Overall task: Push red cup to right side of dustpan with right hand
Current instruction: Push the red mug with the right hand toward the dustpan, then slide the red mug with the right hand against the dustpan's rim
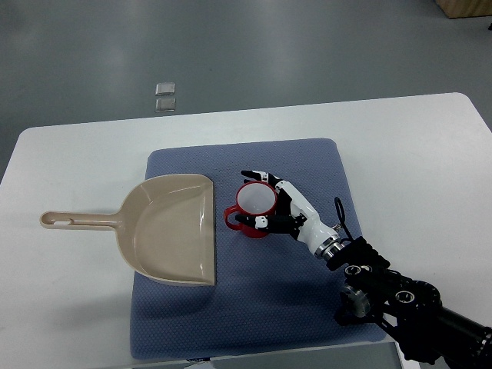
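While the right hand (270, 201) curls its fingers (257, 176) around it from four o'clock, red cup (254, 206) upright on blue mat (307, 161), handle toward nine o'clock, just beside dustpan (171, 227), whose handle points to nine o'clock

Looks like a robotics lab/test room: bare white table (430, 154) with a blue mat (254, 307) as work area, polished grey floor (231, 46), two small square markers (164, 96) on the floor

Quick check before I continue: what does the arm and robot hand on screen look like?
The right robot hand has a white shell with black fingers and fingertips. A silver ring joins it to a black, blocky forearm with round joint housings. A thin black cable loops beside the wrist.
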Robot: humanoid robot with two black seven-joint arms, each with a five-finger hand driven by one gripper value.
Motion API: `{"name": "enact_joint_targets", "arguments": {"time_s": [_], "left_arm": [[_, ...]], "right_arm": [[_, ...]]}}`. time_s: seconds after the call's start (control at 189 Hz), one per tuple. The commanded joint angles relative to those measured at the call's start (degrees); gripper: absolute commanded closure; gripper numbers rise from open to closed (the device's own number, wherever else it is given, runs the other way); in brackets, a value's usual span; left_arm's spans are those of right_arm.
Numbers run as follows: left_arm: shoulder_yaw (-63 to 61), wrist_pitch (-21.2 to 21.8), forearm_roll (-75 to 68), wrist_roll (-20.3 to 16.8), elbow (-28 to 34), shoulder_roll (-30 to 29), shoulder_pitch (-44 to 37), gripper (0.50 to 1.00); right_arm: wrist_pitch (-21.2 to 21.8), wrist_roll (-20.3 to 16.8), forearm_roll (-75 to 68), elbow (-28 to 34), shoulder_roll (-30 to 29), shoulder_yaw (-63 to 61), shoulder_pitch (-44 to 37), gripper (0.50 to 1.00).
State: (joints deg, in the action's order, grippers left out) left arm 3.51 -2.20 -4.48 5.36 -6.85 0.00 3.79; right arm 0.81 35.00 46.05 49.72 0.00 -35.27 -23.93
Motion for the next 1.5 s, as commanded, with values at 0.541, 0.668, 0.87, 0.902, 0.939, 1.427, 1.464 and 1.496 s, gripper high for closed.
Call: {"name": "enact_joint_targets", "arguments": {"time_s": [0.541, 0.668, 0.87, 0.902, 0.939, 1.427, 1.464, 1.496], "left_arm": [[0.0, 0.0, 0.0, 0.0, 0.0, 0.0, 0.0, 0.500], [0.0, 0.0, 0.0, 0.0, 0.0, 0.0, 0.1, 0.500], [0.0, 0.0, 0.0, 0.0, 0.0, 0.0, 0.0, 0.500], [0.0, 0.0, 0.0, 0.0, 0.0, 0.0, 0.0, 0.500], [0.0, 0.0, 0.0, 0.0, 0.0, 0.0, 0.0, 0.500], [0.0, 0.0, 0.0, 0.0, 0.0, 0.0, 0.0, 0.500], [0.0, 0.0, 0.0, 0.0, 0.0, 0.0, 0.1, 0.500], [0.0, 0.0, 0.0, 0.0, 0.0, 0.0, 0.0, 0.500]], "right_arm": [[-1.3, 0.0, -0.1, 0.2, 0.0, 3.1, -1.5, 0.574], [-1.3, 0.0, -0.2, 0.2, 0.0, 3.0, -1.8, 0.574], [-1.3, 0.0, -0.1, 0.3, 0.0, 4.2, -1.8, 0.574], [-1.3, 0.0, -0.1, 0.4, 0.0, 4.6, -1.9, 0.574], [-1.3, 0.0, -0.1, 0.5, 0.0, 5.0, -2.1, 0.574], [-2.0, 0.0, -0.1, 0.6, 0.0, 7.2, -3.1, 0.574], [-2.0, 0.0, -0.1, 0.7, 0.0, 7.2, -3.1, 0.574], [-2.0, 0.0, -0.1, 0.9, 0.0, 7.7, -3.1, 0.574]]}}
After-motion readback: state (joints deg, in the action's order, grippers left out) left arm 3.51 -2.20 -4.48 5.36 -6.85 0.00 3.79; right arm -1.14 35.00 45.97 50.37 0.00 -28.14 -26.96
